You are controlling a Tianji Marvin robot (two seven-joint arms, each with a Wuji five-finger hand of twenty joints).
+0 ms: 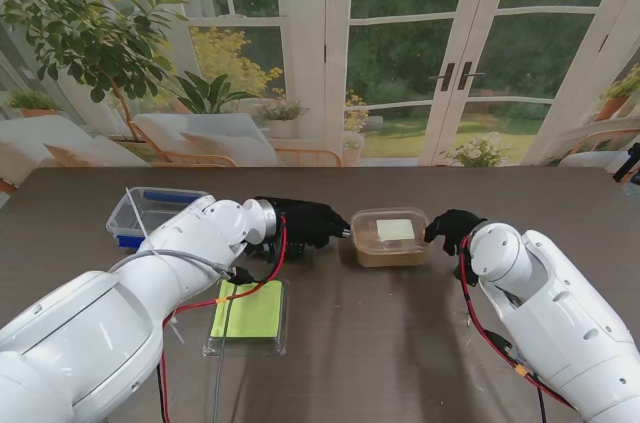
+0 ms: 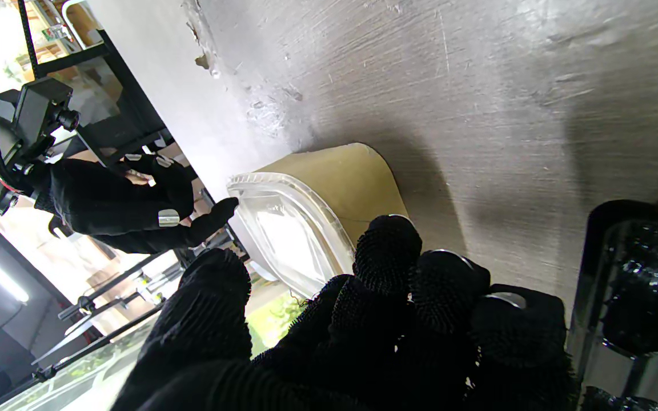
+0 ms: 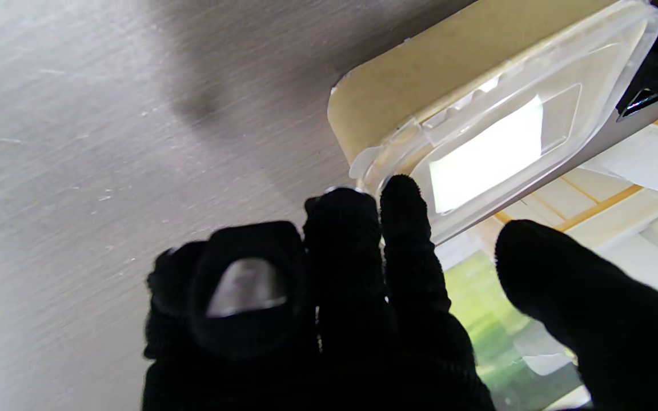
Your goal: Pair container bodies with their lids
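Observation:
A tan container body [image 1: 388, 254] with a clear lid [image 1: 392, 228] on top sits mid-table, also seen in the left wrist view [image 2: 352, 182] and the right wrist view [image 3: 449, 68]. My left hand [image 1: 305, 223] is at its left side, fingers [image 2: 389, 251] against the wall and thumb apart, holding nothing. My right hand [image 1: 452, 230] is at its right side; a fingertip [image 3: 400, 194] touches the lid's rim [image 3: 386, 165], thumb spread away. A black container [image 2: 637, 274] lies by my left hand.
A clear box with a blue base [image 1: 150, 215] stands at the left. A clear container with a green lid [image 1: 250, 311] lies nearer to me, partly under my left forearm. Red cables hang from both arms, and a grey one from the left arm. The table's far edge meets the windows.

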